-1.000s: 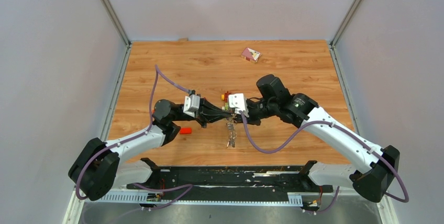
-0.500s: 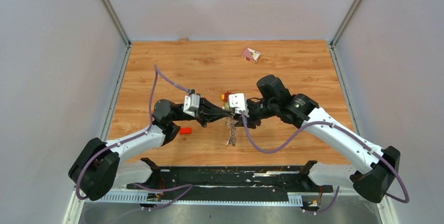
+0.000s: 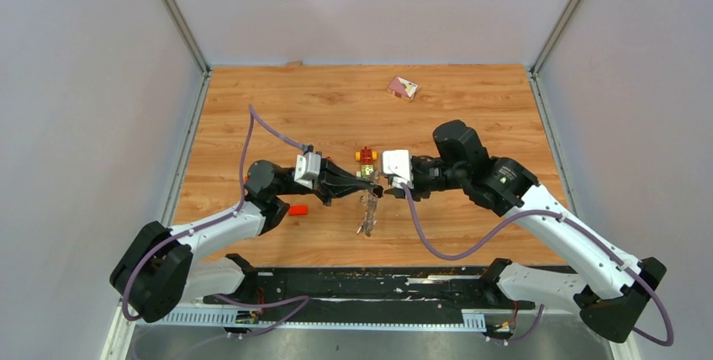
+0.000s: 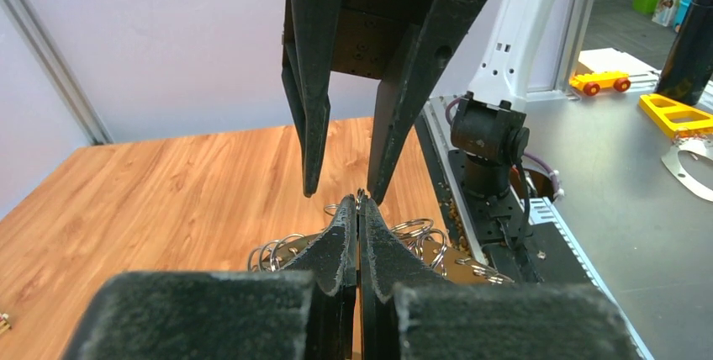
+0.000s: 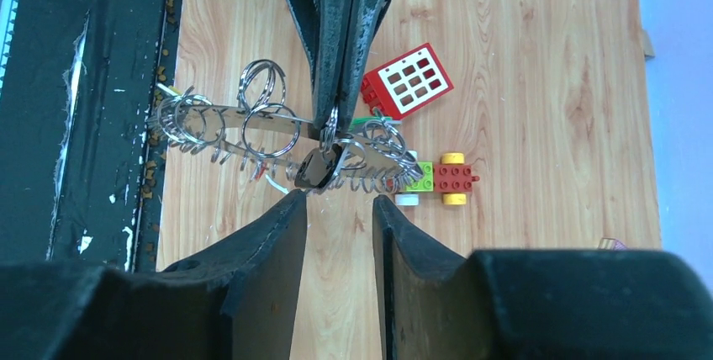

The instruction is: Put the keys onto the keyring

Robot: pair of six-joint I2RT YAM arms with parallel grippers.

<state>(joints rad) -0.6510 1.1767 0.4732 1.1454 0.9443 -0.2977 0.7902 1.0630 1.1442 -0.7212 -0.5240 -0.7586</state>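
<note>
Dangling keyring (image 5: pixel 220 114), pinched by left gripper (image 4: pixel 359 207)

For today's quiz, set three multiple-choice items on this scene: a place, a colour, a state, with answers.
1. Where is the toy car? A on the table, near the keyring; B in a box; C on a shelf.
2. What colour is the windowed brick? A blue; B red; C black.
3. How do the jaws of the right gripper stand? A shut on the keyring; B shut on nothing; C open.
Answers: 1 A, it lies on the wood beyond the keyring; 2 B, its frame is red; 3 C, a gap shows between them, while the left gripper pinches the keyring.
</note>
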